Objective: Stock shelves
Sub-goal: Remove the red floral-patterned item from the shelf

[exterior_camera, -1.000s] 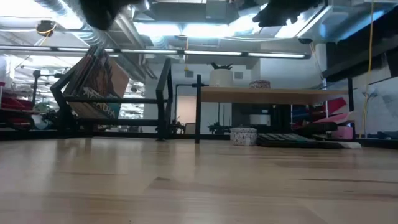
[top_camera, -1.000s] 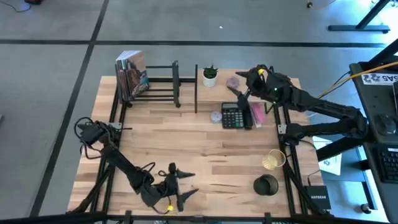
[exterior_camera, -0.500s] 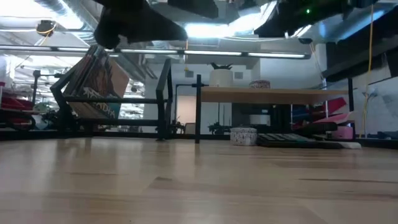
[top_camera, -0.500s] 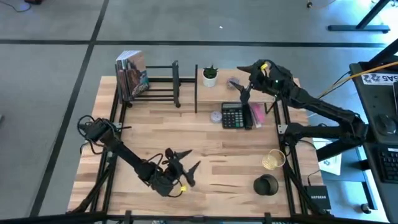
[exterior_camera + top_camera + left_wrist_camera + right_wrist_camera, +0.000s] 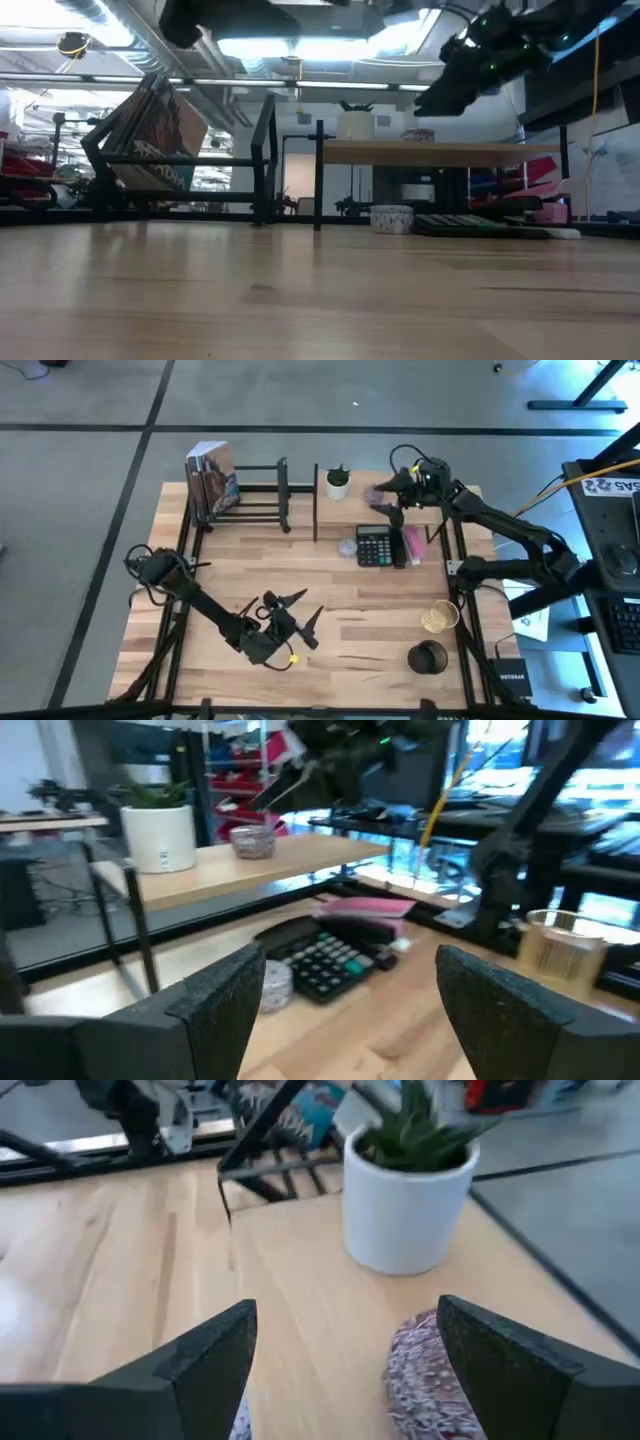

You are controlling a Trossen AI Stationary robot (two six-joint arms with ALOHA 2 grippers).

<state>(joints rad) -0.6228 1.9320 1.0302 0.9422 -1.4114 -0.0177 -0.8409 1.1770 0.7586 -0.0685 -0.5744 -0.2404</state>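
The wooden shelf (image 5: 400,500) stands at the far right of the table. On its top board sit a white plant pot (image 5: 408,1205) and a small patterned jar (image 5: 432,1372). My right gripper (image 5: 385,488) hovers open just above that jar, whose top shows between the fingers, close to one of them. The black rack (image 5: 255,500) at the far left holds books (image 5: 211,480) leaning at its left end. My left gripper (image 5: 305,608) is open over the table's near middle, with nothing between its fingers.
Under the shelf lie a black calculator (image 5: 375,547), a pink item (image 5: 412,543) and a small lidded jar (image 5: 347,547). A gold wire cup (image 5: 437,617) and a black round thing (image 5: 428,657) stand near the right front corner. Bare tabletop lies mid-left.
My left gripper has risen from the near edge and gone toward the table's middle, turning to point at the shelf. My right gripper has come down toward the shelf's top board and the patterned jar, which stays where it was.
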